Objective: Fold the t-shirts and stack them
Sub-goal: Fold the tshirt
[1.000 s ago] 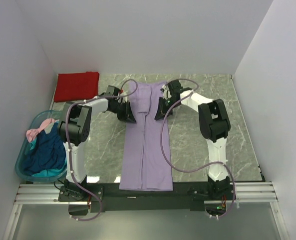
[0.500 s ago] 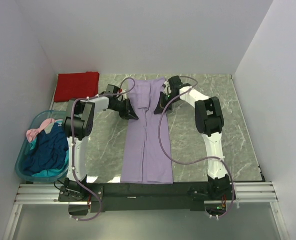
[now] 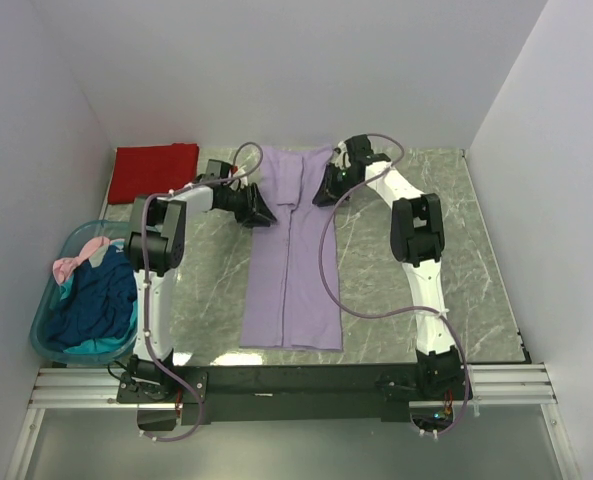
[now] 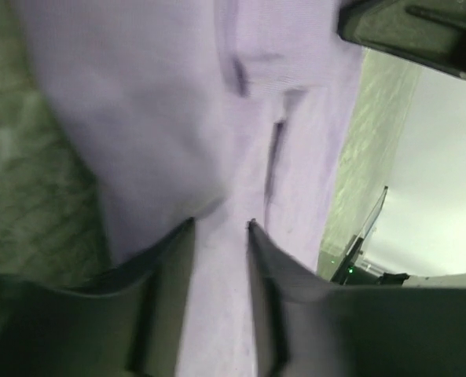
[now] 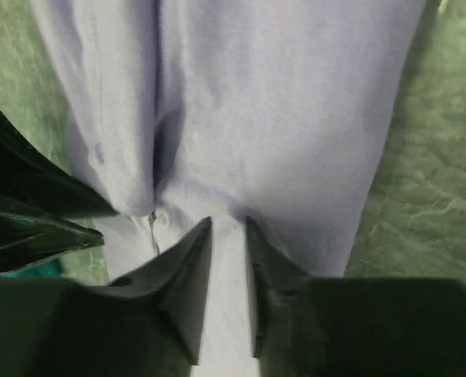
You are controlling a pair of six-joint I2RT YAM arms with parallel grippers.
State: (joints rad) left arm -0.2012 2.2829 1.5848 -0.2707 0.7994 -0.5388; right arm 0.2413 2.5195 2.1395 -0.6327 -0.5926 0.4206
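Both arms extend to the surface's (image 3: pixel 406 300) far edge. The left pincer (image 3: pixel 260 209) and right pincer (image 3: pixel 323 191), narrowly spread, flank the purple shirt (image 3: pixel 292 280).

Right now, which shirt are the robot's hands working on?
The light purple t-shirt, stretched down the middle, left gripper and right gripper at its far end. The red t-shirt lies folded far left; the others sit bunched in the tub.

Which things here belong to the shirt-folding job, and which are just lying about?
Job: light purple t-shirt, red t-shirt, pink shirt, dark blue shirt.
Lying about: teal plastic tub, marble table.
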